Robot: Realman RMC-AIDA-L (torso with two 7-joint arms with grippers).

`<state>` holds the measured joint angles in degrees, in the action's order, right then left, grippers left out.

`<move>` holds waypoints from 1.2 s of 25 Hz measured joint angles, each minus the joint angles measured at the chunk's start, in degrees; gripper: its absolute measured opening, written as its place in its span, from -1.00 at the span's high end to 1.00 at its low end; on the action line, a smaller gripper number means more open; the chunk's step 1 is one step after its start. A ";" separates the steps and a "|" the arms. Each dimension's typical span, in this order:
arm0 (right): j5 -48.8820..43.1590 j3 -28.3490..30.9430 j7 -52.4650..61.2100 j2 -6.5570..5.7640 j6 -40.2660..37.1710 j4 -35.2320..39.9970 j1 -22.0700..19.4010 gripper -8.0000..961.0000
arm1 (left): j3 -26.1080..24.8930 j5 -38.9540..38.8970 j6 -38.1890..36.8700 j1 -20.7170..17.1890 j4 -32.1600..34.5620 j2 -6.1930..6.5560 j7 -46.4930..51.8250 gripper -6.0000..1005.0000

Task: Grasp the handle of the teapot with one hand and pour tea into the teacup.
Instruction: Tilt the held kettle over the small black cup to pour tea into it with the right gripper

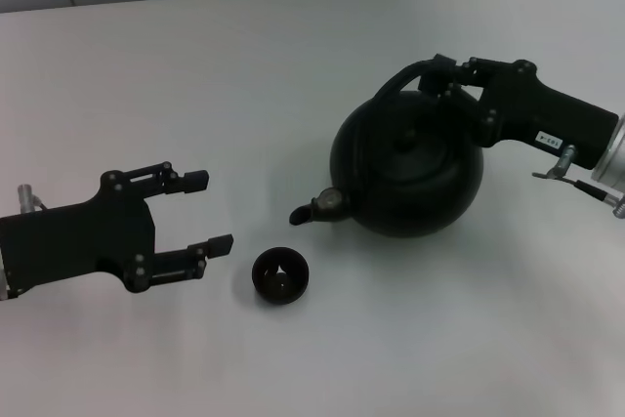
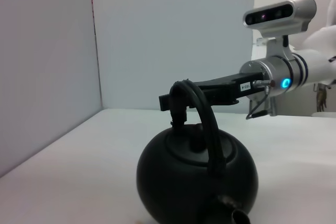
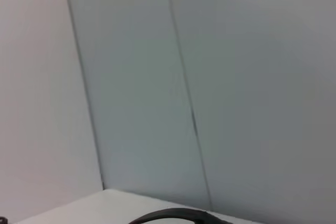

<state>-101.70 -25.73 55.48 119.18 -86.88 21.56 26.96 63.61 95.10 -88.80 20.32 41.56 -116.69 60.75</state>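
Teapot (image 1: 408, 175) on white table (image 1: 244, 75), spout (image 1: 314, 209) aimed toward robot's left and slightly toward the robot, tip near teacup (image 1: 280, 275) but not over it; cup sits apart from pot, just beside left gripper (image 1: 208, 212). Right gripper (image 1: 439, 75) reaching in from the right, fingertips at handle (image 1: 400, 80) near its rear top; in left wrist view the dark finger block meets the bail hoop (image 2: 202, 111) at its crown. Contact with hoop looks made; the fingers are clamped around it, tips hidden behind the hoop. Right wrist view shows only wall and a sliver of the arch (image 3: 178, 216), no help. Left gripper spread wide, holding nothing, touching nothing, held above table. Risks: grip so far back on the bail likely lets heavy pot swing forward on lift, spout dipping early, tea on table short of cup. Too weak a grip would let hoop slide through fingers once tilted. Cup small and light against a broad spout stream: overshoot or a nudge from the spout could tip it. Open left fingers close enough to cup to knock it if that arm shifts.
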 joint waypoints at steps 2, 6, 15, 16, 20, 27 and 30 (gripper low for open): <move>0.00 -1.02 0.07 0.04 0.00 0.68 0.22 0.60 | 0.08 0.39 -0.59 -0.34 0.33 0.16 0.03 -0.47; 0.01 -2.50 0.38 0.07 0.09 1.73 0.90 0.60 | -0.30 1.36 -2.02 -1.67 1.98 0.25 0.16 -0.47; 0.32 -7.47 0.46 0.22 0.31 4.62 1.99 0.60 | -0.34 1.40 -2.32 -2.92 2.97 0.25 0.21 -0.47; 0.39 -8.17 0.53 0.26 0.33 5.26 2.16 0.60 | -0.34 1.41 -2.29 -2.92 2.97 0.24 0.21 -0.47; 0.41 -8.53 0.55 0.28 0.34 6.06 2.30 0.60 | -0.34 1.41 -2.03 -2.92 2.99 0.25 0.23 -0.47; 0.33 -8.65 0.57 0.27 0.44 8.04 2.37 0.61 | -0.34 1.40 -1.61 -2.84 2.99 0.24 0.25 -0.47; 0.22 -8.71 0.62 0.26 0.47 9.05 2.45 0.61 | -0.60 1.40 -1.35 -2.76 2.89 0.16 0.25 -0.47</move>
<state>-101.48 -34.43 56.10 119.44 -86.41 30.61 29.41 63.01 96.50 -90.15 17.56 44.45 -116.53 61.00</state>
